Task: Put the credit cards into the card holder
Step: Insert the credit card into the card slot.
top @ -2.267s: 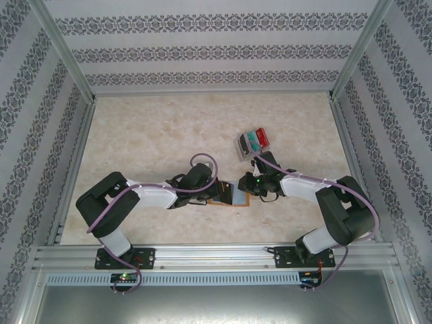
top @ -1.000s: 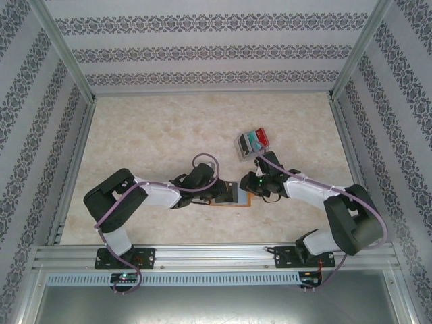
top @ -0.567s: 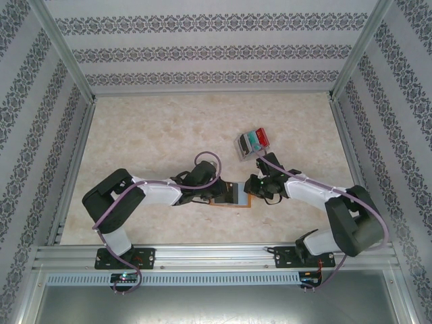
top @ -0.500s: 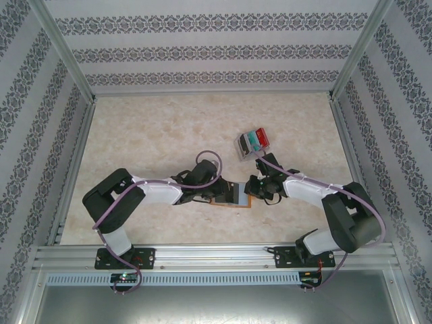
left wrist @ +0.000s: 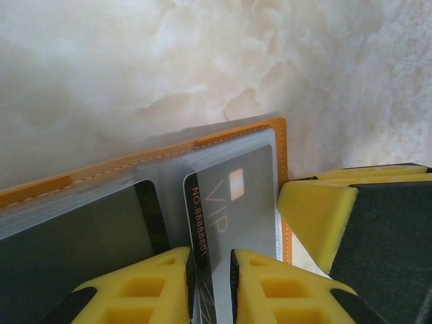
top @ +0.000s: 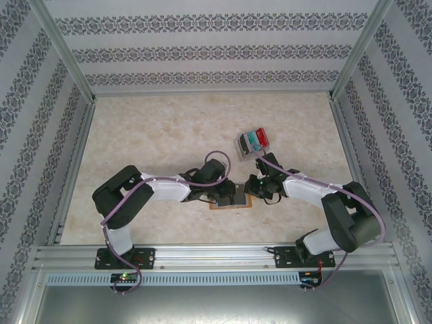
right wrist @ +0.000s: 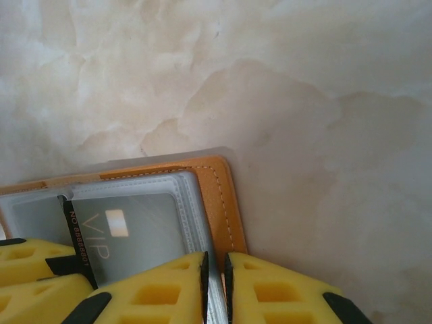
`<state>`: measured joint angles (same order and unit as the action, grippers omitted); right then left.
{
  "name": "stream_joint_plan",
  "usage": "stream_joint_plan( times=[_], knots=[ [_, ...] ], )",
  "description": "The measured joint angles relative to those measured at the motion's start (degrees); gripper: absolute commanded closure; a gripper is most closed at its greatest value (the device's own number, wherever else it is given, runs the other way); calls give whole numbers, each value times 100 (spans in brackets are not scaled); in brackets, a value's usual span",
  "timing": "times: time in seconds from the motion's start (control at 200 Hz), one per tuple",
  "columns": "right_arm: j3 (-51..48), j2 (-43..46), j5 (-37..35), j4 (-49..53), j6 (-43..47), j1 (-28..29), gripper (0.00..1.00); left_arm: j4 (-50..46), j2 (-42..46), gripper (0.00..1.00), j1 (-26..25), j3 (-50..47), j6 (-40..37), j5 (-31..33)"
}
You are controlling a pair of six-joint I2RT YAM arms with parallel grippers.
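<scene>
Black card [left wrist: 233, 216] is being fed into the card holder [top: 233, 200], w/ both grippers on the job.

Holder is laid open on the table [top: 155, 135] at approx 6 o'clock of centre. The other credit cards [top: 252, 142] are packed close together at its 1 o'clock. Left gripper [left wrist: 210, 260] is part open over the black card's edge, and the card is seen partly under the clear pocket. Right gripper [right wrist: 214, 266] is pinched shut on the holder's orange-edged flap at the 3 o'clock side, pinning it. Best done, by the look of it: the card is slid flat and square toward 3 o'clock, no tilt, so no corner is snagged on the pocket lip. A firm pin on the flap is needed so the holder isn't dragged along. Release is best left until the card is fully seated.
</scene>
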<state>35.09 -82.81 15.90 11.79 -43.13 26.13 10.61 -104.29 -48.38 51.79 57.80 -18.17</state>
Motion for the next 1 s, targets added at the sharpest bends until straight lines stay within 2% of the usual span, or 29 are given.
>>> stream_joint_plan(
  times=[0.185, 0.325, 0.5, 0.679, 0.849, 0.914, 0.999],
  knots=[
    [0, -2, -2, 0, -13, 0, 83, 4, -52, 71, 0, 39, 2, -142],
    [0, 0, -9, 0, -15, 0, 82, -20, -59, 63, -2, 66, -2, -133],
    [0, 0, -24, -2, -13, 0, 82, -503, 210, 55, -59, 59, -83, 306],
    [0, 4, -22, -2, -15, 0, 81, -942, 409, 55, -63, 31, -151, 669],
    [0, 260, -70, 46, -2, 0, 74, -1027, 450, 55, -63, 31, -236, 708],
    [9, 446, -101, 90, 7, 2, 75, -1034, 511, 63, -63, 31, -254, 756],
    [76, 658, -142, 168, 33, 28, 82, -1064, 678, 70, -63, 31, -297, 848]
  ],
)
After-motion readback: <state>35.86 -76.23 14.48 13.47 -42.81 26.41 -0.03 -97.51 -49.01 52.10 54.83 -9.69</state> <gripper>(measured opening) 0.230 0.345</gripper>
